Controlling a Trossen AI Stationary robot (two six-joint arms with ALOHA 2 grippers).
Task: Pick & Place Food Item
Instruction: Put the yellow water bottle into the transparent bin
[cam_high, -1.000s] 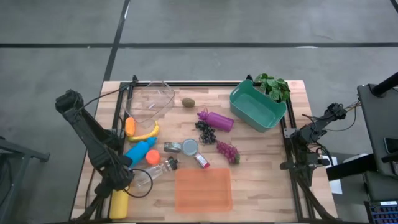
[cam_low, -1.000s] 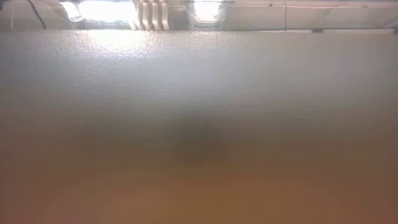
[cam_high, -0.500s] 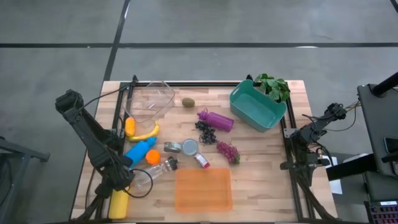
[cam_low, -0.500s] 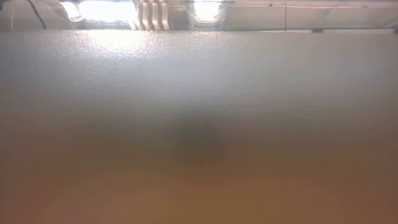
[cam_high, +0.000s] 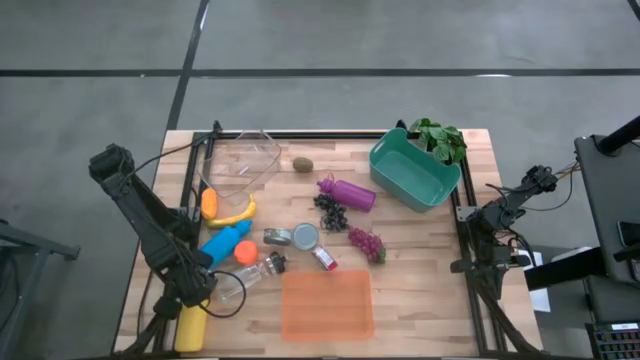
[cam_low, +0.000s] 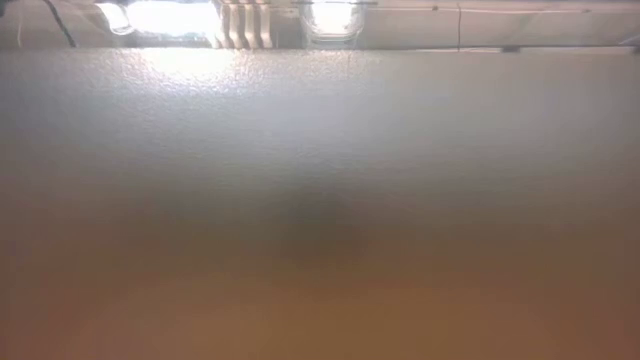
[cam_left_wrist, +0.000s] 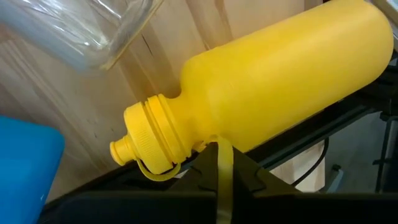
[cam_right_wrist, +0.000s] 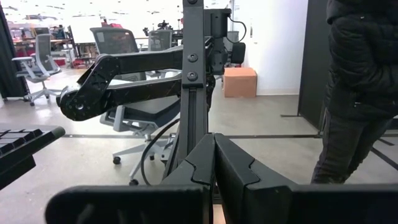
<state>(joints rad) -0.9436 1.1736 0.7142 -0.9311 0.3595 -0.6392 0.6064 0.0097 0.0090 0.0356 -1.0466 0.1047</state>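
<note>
The left gripper (cam_left_wrist: 217, 180) sat low at the bench's (cam_high: 420, 290) front-left corner, its fingers pressed together with a yellow bottle's thin strap between them. Its wrist view showed the tips resting just beside the neck of the yellow bottle (cam_high: 191, 326) that lay on its side at that corner. A clear plastic bottle (cam_high: 245, 279) lay just beside the yellow one, toward the middle of the bench.

The right gripper (cam_right_wrist: 214, 165) was parked off the bench's right edge, fingers closed and empty, facing out into the room, where a person in dark clothes (cam_right_wrist: 360, 87) stood near office chairs.

The food items were spread over the bench. A banana (cam_high: 234, 213) and an orange fruit (cam_high: 209, 203) lay near the left edge, just in front of a clear plastic tub (cam_high: 243, 160) at the back-left. A second small orange fruit (cam_high: 245, 251) sat beside a blue bottle (cam_high: 224, 243). A kiwi (cam_high: 302, 164) lay near the back edge. Dark grapes (cam_high: 331, 212) and red grapes (cam_high: 366, 243) sat near the centre, just apart from each other, with a purple bottle (cam_high: 348, 193) behind them. A tin can (cam_high: 304, 236) lay at mid-bench.

A teal bin (cam_high: 414, 171) stood at the back-right with a leafy green bunch (cam_high: 440, 138) behind it. An orange tray (cam_high: 327, 304) lay flat at the front edge.

The low view showed only a blurred surface close to the lens.
</note>
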